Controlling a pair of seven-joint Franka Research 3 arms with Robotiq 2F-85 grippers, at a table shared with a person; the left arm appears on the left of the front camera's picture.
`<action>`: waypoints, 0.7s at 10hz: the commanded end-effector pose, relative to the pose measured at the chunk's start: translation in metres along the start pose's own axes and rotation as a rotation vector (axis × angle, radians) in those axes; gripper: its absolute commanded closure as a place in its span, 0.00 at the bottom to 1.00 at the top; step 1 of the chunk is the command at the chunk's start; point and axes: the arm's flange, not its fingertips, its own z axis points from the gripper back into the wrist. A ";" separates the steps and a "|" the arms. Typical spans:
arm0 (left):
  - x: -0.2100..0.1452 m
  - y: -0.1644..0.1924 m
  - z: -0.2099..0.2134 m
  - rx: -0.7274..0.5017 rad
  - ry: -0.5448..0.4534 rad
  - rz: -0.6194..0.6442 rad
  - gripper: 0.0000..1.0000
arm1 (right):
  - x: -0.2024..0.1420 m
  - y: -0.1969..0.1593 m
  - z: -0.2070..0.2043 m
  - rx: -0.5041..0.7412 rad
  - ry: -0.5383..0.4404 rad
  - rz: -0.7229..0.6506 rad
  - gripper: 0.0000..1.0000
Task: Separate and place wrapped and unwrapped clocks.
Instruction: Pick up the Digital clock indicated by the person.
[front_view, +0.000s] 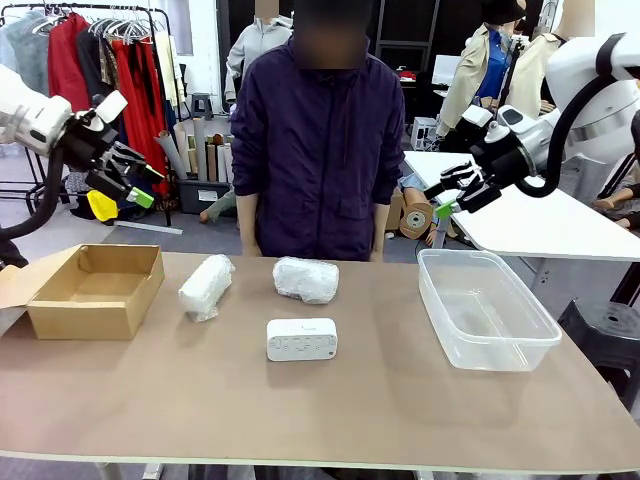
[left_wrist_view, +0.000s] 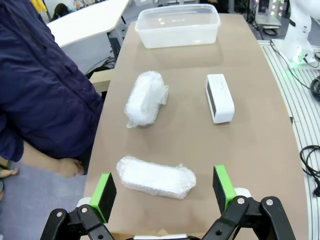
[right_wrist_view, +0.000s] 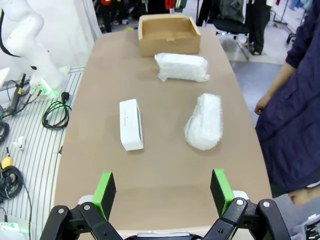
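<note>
Where we see clocks: bare clock (front_view: 302, 340) mid-table, left bundle (front_view: 206, 287) and right bundle (front_view: 306, 279) just on its far side.
Left gripper (front_view: 145, 183): fingers spread, high left, well apart from them.
Right gripper (front_view: 442, 197): fingers spread, high right, likewise apart.

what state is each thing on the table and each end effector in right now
bundle by box, wrapped, on table
middle bundle, wrapped, on table
bare clock, unwrapped, on table
cardboard box, open, empty
clear tub, open, empty
left end effector, open, empty
right end effector, open, empty
</note>
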 end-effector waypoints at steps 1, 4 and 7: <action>0.001 0.000 -0.004 0.002 -0.016 -0.006 0.00 | -0.008 -0.007 0.007 0.017 -0.002 0.034 0.00; 0.004 -0.004 -0.008 -0.026 -0.011 -0.012 0.00 | -0.012 -0.007 0.006 -0.031 0.009 0.047 0.00; 0.003 -0.001 -0.008 -0.014 -0.002 -0.005 0.00 | -0.013 -0.003 0.003 0.005 -0.002 0.003 0.00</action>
